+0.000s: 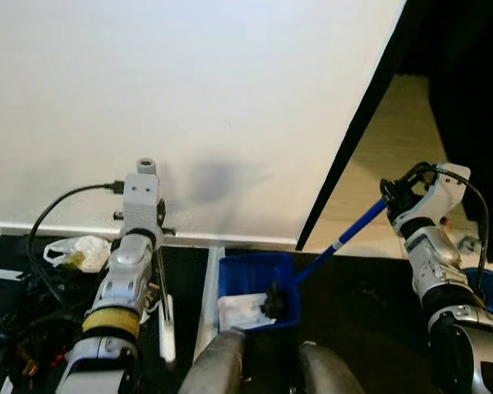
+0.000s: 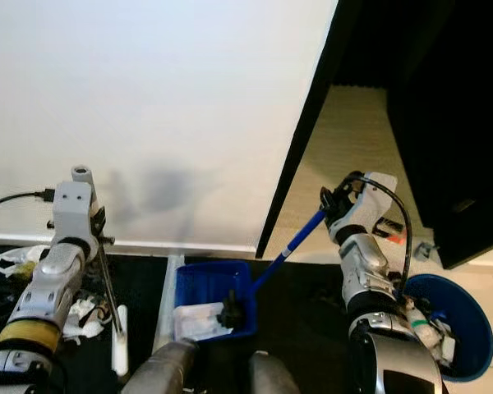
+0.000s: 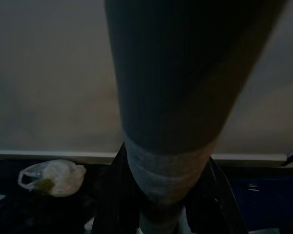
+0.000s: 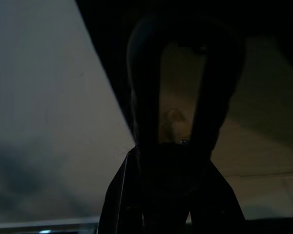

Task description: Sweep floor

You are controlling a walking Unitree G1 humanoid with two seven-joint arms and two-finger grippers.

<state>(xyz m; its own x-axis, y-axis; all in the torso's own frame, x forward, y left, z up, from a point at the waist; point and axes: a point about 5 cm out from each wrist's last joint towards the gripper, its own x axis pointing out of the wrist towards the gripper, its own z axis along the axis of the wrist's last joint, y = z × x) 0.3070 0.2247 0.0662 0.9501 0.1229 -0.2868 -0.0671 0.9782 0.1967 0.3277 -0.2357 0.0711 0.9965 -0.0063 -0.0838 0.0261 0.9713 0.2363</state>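
At the lower middle of the head views a blue plastic dustpan sits on the dark floor, holding a flat white piece and a small black piece. Its long blue handle rises diagonally toward the right of the frame, where the right gripper has its black fingers closed around the top end. On the left side, the left gripper is clamped on a thin dark broom stick that runs down to a white end near the bottom edge. A white plastic bag lies on the floor at the left, against the white wall's base. At the lower right of the right eye view stands a round blue bin with rubbish inside.
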